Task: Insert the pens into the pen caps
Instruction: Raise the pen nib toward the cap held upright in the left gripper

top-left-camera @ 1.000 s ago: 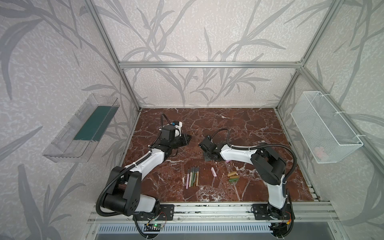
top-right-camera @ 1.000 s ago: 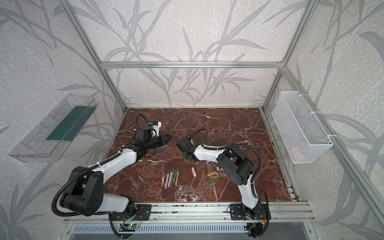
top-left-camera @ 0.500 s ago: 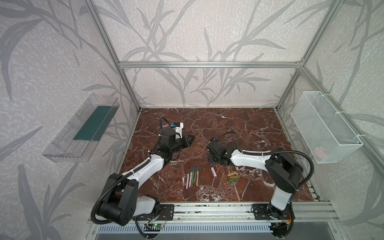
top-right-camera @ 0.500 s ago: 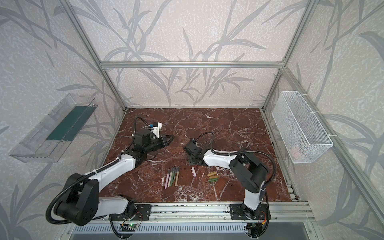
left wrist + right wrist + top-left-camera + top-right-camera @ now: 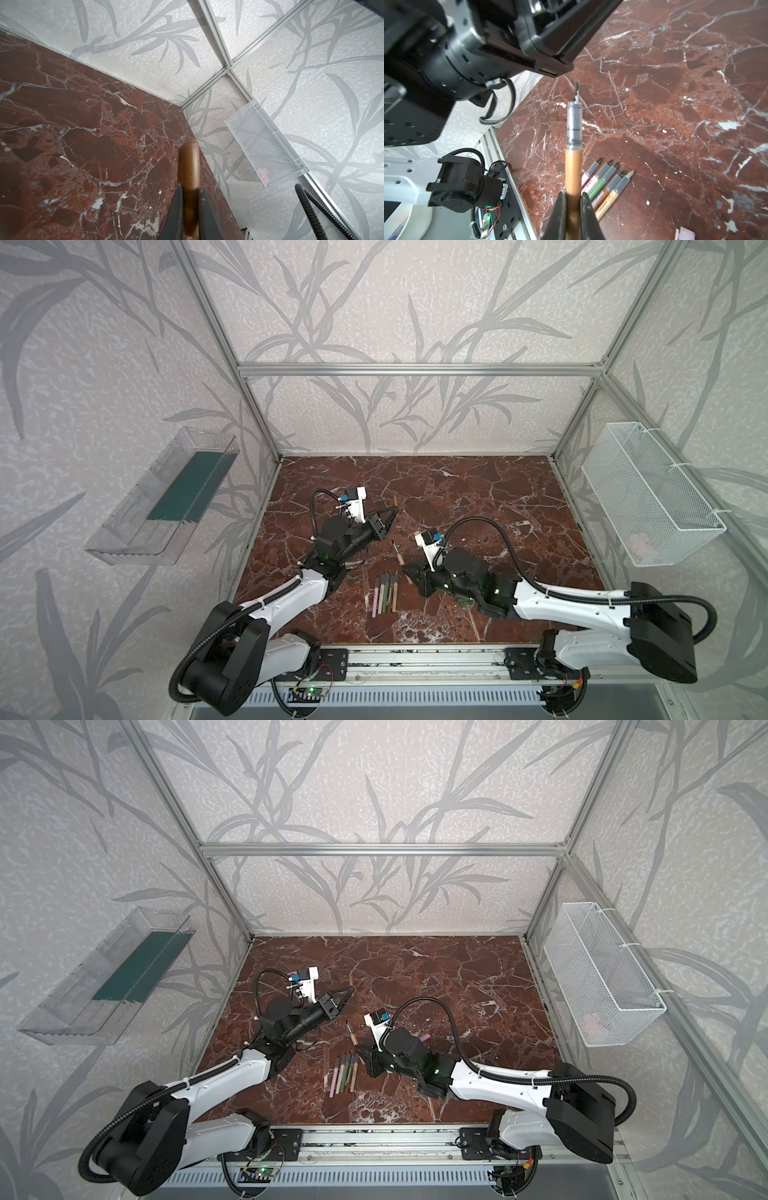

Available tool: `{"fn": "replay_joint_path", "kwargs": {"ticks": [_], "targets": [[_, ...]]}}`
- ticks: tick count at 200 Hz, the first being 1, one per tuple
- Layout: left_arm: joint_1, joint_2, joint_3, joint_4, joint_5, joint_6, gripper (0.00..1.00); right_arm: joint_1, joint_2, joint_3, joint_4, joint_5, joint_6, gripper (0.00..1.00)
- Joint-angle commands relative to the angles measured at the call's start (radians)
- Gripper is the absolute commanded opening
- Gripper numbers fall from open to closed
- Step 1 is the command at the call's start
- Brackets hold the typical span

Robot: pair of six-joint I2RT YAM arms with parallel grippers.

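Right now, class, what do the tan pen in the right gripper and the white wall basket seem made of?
The tan pen: likely plastic, smooth satin barrel, see-through grey grip section; dark nib looks metal. The basket: white-coated wire mesh, judging by its open grid.

Both arms reach toward the middle — left gripper [image 5: 392,513] and right gripper [image 5: 410,573] clamped tight.

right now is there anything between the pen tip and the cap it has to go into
Nothing visible. The right gripper holds the pen, the left gripper holds the brown cap, and in both top views only the table shows in the gap between them.
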Motion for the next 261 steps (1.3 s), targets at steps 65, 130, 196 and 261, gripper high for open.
{"fn": "replay_joint_path", "kwargs": {"ticks": [65, 130, 196, 261], "targets": [[-0.039, -0.179, -0.065, 0.011, -0.098, -0.035, 0.00, 0.014, -0.042, -0.006, 0.131, 0.100, -0.024, 0.00], [-0.076, -0.180, -0.059, 0.017, -0.104, -0.043, 0.00, 0.015, -0.046, -0.007, 0.246, 0.079, -0.055, 0.00], [-0.087, -0.193, -0.069, 0.021, -0.120, -0.047, 0.00, 0.015, -0.033, -0.002, 0.237, 0.100, -0.044, 0.00], [-0.087, -0.228, -0.075, -0.011, -0.142, -0.040, 0.00, 0.013, -0.009, -0.026, 0.265, 0.159, -0.028, 0.00]]}}
